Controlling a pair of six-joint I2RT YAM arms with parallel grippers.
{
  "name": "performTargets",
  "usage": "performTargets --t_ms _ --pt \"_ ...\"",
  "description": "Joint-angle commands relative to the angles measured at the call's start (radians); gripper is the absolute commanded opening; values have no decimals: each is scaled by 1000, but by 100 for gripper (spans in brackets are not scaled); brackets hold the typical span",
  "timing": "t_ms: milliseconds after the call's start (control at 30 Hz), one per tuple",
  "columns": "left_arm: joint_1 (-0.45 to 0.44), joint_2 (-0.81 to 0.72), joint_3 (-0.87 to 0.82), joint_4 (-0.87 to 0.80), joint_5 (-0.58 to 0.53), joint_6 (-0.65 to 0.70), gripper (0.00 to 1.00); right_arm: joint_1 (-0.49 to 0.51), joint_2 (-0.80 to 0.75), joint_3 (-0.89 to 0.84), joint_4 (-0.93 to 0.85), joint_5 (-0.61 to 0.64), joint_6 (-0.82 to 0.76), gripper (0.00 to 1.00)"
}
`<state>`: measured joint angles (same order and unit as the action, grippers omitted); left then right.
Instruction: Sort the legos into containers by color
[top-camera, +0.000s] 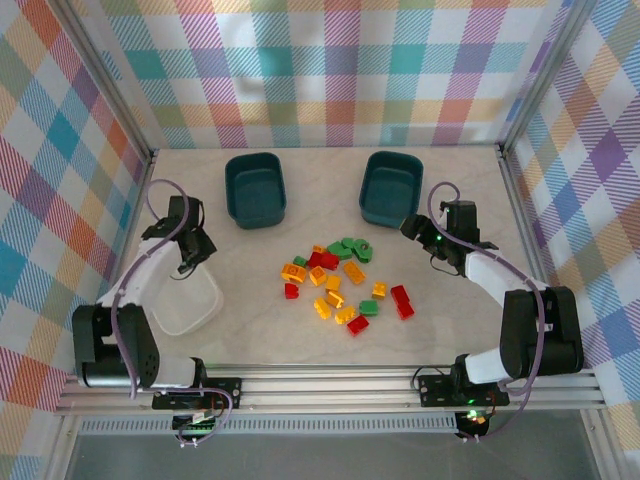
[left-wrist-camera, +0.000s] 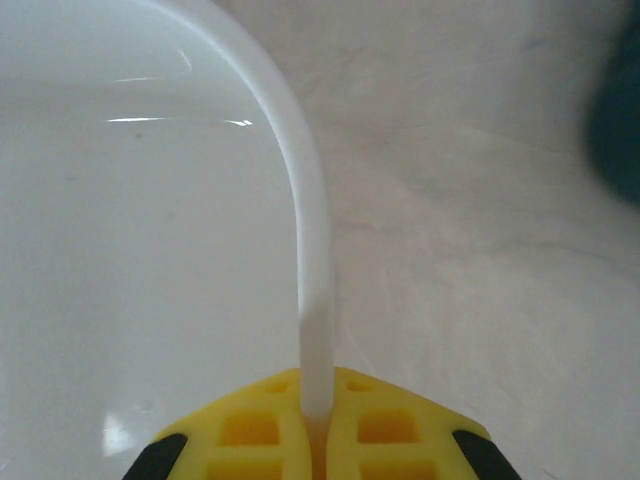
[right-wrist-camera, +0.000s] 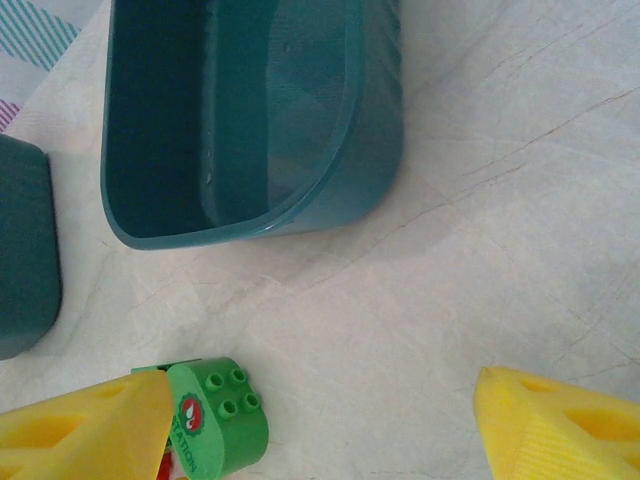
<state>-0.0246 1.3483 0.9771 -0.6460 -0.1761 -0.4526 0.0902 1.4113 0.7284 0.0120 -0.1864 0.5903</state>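
The legos, red, orange-yellow and green, lie scattered in a loose pile on the middle of the table. A white container sits at the near left. My left gripper is shut on its thin white rim, which runs straight up between the yellow fingers. Two dark teal containers stand at the back. My right gripper hangs open just in front of the right teal container, over bare table. A rounded green lego lies beside its left finger.
In the right wrist view the other teal container shows at the left edge. Plaid walls enclose the table on three sides, and a metal rail runs along the near edge.
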Motion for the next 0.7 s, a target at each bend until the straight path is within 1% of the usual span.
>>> performTargets --t_ms 0,67,167,233,300,333,400,533,667 --pt "-55 -79 123 -69 -16 10 0 -3 -3 31 -15 15 -12 79" --pt "-91 -58 204 -77 21 19 0 -3 -3 32 -16 20 -13 79" --pt "-184 57 377 -92 62 61 0 -3 -1 32 -21 30 -17 79" --pt "-271 161 506 -77 97 97 0 -2 -2 32 -22 35 -20 79" --pt "-327 277 628 -47 182 137 0 -3 -3 33 -25 42 -23 79" --pt "-355 339 700 -46 203 153 0 -3 -5 34 -27 46 -26 79" --pt "-407 455 840 -63 201 190 0 -4 -9 34 -34 52 -30 79" --pt "-458 661 1097 -96 259 224 0 -4 -24 29 -34 70 -36 80" --pt "-501 813 1301 -144 268 258 0 -4 -21 26 -29 71 -38 80"
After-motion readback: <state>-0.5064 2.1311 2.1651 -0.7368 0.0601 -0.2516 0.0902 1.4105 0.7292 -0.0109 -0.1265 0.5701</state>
